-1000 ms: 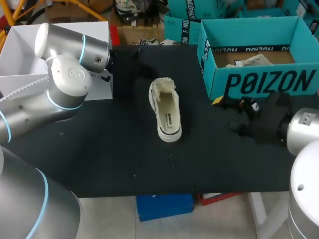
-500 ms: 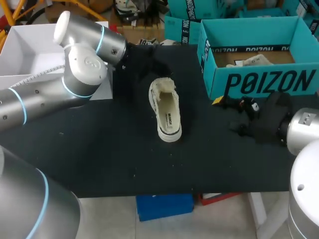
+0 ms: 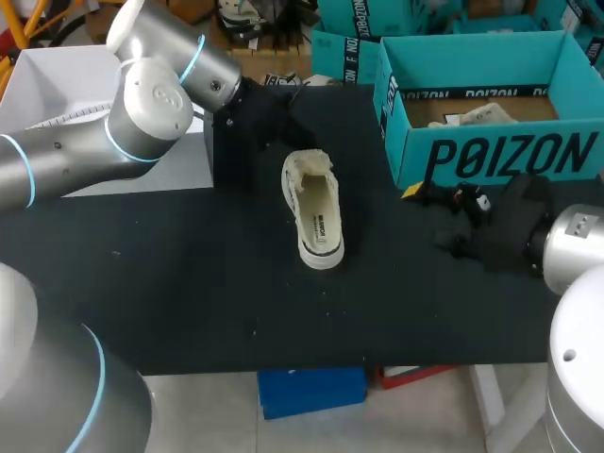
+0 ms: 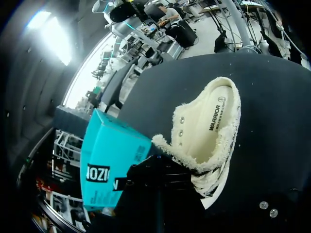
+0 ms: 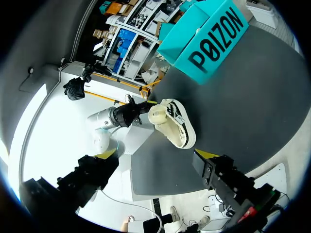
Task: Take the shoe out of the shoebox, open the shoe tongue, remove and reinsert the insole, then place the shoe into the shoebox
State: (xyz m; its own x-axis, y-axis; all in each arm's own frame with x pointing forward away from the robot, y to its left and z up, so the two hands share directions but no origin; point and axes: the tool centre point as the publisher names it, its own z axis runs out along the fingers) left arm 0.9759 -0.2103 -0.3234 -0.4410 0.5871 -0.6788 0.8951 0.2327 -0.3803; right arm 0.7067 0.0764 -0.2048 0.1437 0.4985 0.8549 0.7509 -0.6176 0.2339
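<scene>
Cream canvas shoe is out of the teal cardboard shoebox at upper right, lying centre-frame on the black table, the left gripper at its upper end, grip impossible to tell, the right gripper wide open and empty, so tongue, insole and reboxing look yet to do.

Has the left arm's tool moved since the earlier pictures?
Yes. The left arm's black tool has moved toward the teal cardboard shoebox, ending near the frayed end of the cream canvas shoe, which lies unmoved on the black table.
</scene>
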